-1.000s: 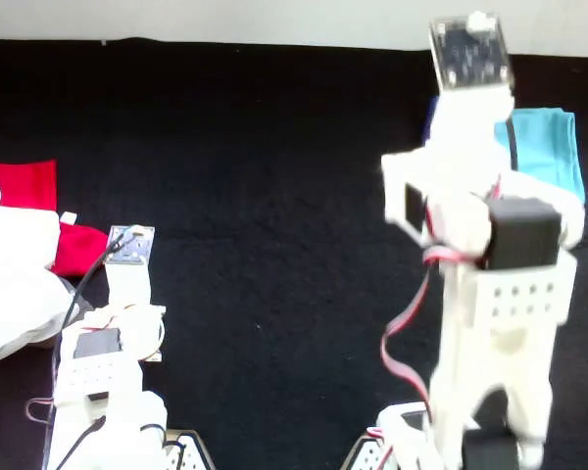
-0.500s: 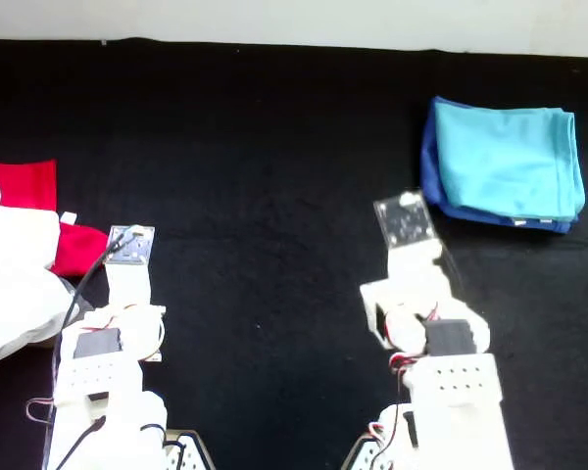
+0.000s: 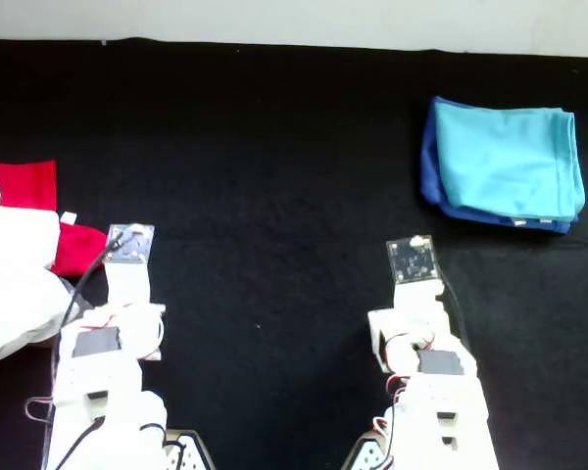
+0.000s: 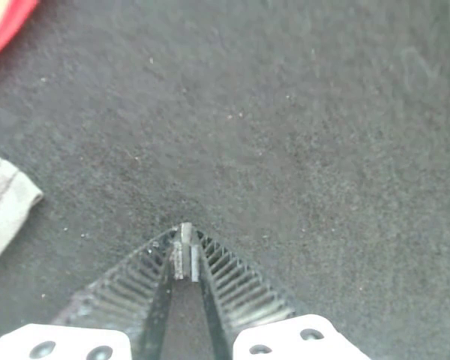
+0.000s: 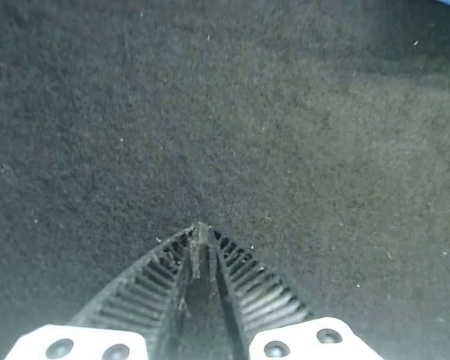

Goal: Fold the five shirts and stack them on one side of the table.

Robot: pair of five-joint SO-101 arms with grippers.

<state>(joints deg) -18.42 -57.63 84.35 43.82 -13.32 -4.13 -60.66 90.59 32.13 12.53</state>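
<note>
While the left claw (image 4: 186,251) and right claw (image 5: 200,255) sit pressed together, empty, the folded turquoise-over-navy shirt stack (image 3: 505,162) lies far right, apparently the chosen stacking side.

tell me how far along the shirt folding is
Done: a light blue shirt lies folded on a dark blue shirt at the right. In hand: nothing, the left gripper and right gripper are shut and empty. Left: the red shirt and white fabric at the left edge look unfolded.
</note>
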